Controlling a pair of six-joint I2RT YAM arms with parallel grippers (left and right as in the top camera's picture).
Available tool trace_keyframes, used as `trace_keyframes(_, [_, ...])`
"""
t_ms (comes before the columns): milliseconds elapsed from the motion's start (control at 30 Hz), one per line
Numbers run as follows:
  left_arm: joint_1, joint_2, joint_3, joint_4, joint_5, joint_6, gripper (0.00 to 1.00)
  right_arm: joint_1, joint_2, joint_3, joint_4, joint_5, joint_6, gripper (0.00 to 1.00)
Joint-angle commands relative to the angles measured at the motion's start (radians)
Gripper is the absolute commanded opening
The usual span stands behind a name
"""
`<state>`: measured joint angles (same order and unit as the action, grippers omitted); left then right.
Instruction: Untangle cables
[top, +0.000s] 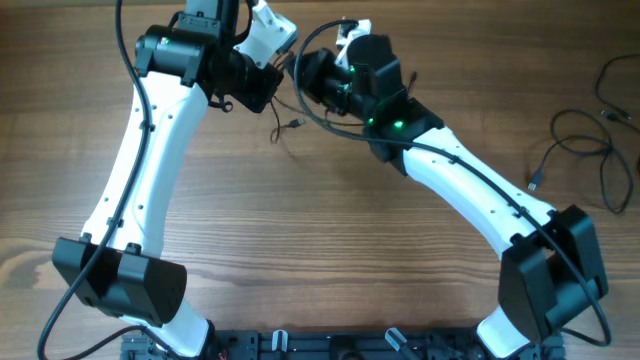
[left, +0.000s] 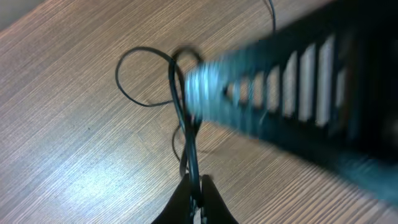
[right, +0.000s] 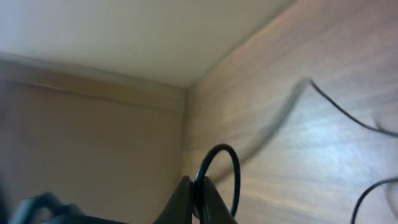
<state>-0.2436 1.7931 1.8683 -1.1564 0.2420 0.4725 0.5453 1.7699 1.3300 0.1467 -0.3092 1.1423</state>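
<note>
Both arms meet at the back middle of the table. My left gripper is shut on a thin dark cable, which runs up from the jaws into loops above the wood. My right gripper is shut on a small loop of thin black cable. It shows blurred in the left wrist view, close to the cable's knot. A short tail with a plug end hangs below the two grippers. A second thin cable lies in loose loops at the far right.
The wooden table spans the view. The arm bases stand at the front left and front right. The right wrist view shows a pale wall beyond the table edge and more thin cable on the wood.
</note>
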Motion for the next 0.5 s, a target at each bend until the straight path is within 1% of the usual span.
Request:
trace_keyframes(0, [0.006, -0.016, 0.008, -0.011, 0.019, -0.01, 0.04, -0.072, 0.013, 0.004, 0.04, -0.072, -0.017, 0.04])
trace_keyframes(100, [0.006, -0.011, 0.008, -0.011, 0.019, -0.01, 0.04, -0.106, 0.005, 0.004, 0.078, -0.134, -0.016, 0.05])
trace_keyframes(167, [0.006, -0.005, 0.008, -0.011, 0.019, -0.01, 0.04, -0.12, -0.013, 0.004, 0.078, -0.134, -0.024, 0.05])
trace_keyframes(467, [0.006, 0.023, 0.008, -0.021, 0.019, -0.011, 0.04, -0.24, -0.198, 0.004, 0.055, -0.138, -0.134, 0.05])
